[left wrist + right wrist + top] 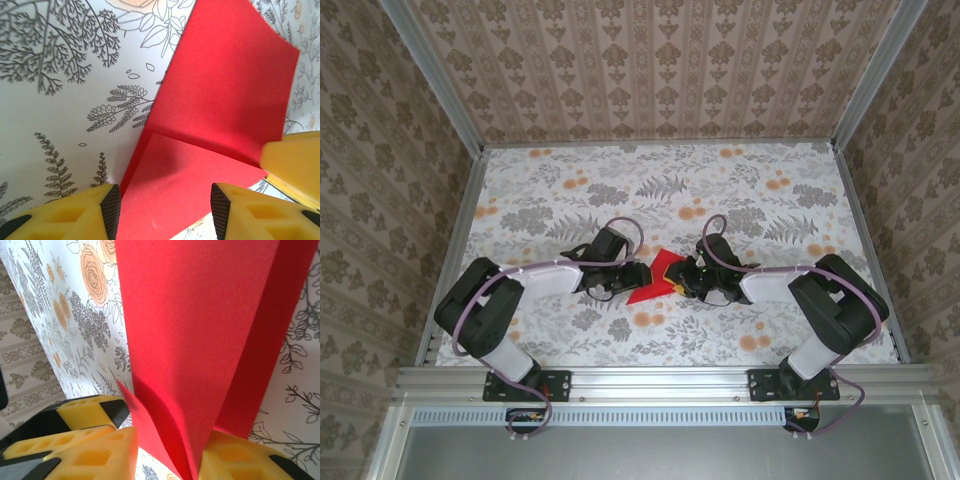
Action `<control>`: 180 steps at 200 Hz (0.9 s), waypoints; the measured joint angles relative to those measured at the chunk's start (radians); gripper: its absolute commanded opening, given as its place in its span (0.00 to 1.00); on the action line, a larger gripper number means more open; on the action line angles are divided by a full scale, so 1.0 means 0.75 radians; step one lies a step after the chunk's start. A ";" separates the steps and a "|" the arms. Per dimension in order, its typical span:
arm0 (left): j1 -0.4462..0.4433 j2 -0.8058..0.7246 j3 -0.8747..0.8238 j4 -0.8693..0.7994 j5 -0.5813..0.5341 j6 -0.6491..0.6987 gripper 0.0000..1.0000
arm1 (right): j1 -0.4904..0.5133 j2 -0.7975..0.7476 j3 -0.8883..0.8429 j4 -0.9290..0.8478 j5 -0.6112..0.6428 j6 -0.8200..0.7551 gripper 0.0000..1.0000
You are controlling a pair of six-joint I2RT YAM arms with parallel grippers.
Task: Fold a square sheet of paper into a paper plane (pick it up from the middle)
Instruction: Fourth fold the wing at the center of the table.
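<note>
The square sheet of paper is bright red and partly folded, lying mid-table between both arms. In the left wrist view the paper shows a crease, one flap flat on the cloth and the other rising. My left gripper is open, its fingers astride the rising flap. My right gripper stands over the raised fold of the paper: the fold touches one finger, and a gap remains at the other. Its place from above is at the paper's right edge. No finished paper plane shape shows.
The table wears a floral cloth and is fenced by aluminium rails and patterned walls. One yellow finger of the right gripper reaches into the left wrist view. A left gripper fingertip sits close beside the right one.
</note>
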 measured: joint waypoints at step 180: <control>-0.152 -0.333 -0.036 0.077 -0.196 0.759 0.81 | -0.077 -0.177 0.145 -0.461 0.021 -0.028 0.01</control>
